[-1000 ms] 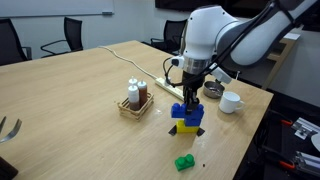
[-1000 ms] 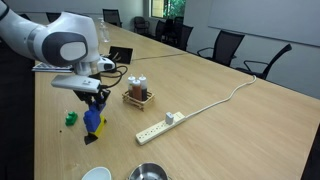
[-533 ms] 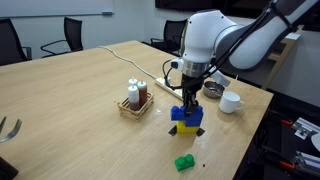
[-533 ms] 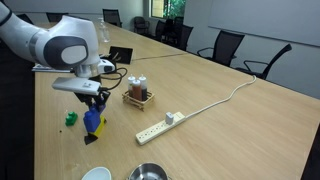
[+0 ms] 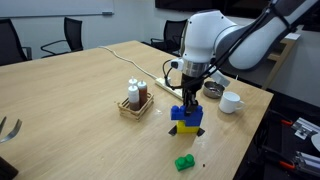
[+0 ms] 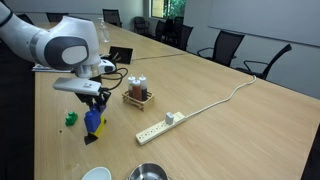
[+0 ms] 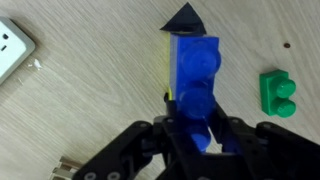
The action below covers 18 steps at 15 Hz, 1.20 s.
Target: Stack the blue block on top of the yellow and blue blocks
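I have the gripper [image 7: 196, 128] clamped on the blue block [image 7: 197, 70], which sits right under my fingers atop the yellow and blue blocks [image 5: 184, 127], the green brick [image 7: 279, 94] just beside it and the power strip [image 7: 10, 48] farther off opposite.

No text or label can be read.

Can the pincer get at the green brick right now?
Probably not straight away: the pincer is shut on the blue block over the yellow and blue blocks. The green brick lies uncovered nearby on the table.
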Motion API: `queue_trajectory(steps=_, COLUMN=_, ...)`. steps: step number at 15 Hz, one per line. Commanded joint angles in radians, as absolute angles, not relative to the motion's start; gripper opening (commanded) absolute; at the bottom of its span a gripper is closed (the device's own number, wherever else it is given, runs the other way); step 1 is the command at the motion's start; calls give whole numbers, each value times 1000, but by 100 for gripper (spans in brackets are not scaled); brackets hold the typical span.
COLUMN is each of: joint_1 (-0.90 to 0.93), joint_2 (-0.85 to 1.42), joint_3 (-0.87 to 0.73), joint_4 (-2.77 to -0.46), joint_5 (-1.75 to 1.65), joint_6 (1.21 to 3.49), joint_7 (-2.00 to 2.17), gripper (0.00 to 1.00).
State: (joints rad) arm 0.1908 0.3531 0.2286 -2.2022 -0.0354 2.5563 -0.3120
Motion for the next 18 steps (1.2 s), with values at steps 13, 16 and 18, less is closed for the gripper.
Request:
queue_trajectory(steps=13, joint_1=184, joint_2=380, joint_3=228, joint_4=-2248, joint_5=-75, joint_6=2582, joint_7=-257, gripper=73)
queue_trajectory(steps=16, joint_1=177, joint_2=361, joint_3=230, joint_4=-2251, joint_5=-73, joint_6=2580, joint_7=-256, gripper=95)
queue_trajectory(steps=18, joint_1=176, joint_2=340, joint_3=233, joint_4=-2248, joint_5=-72, joint_6=2582, joint_7=-261, gripper=100)
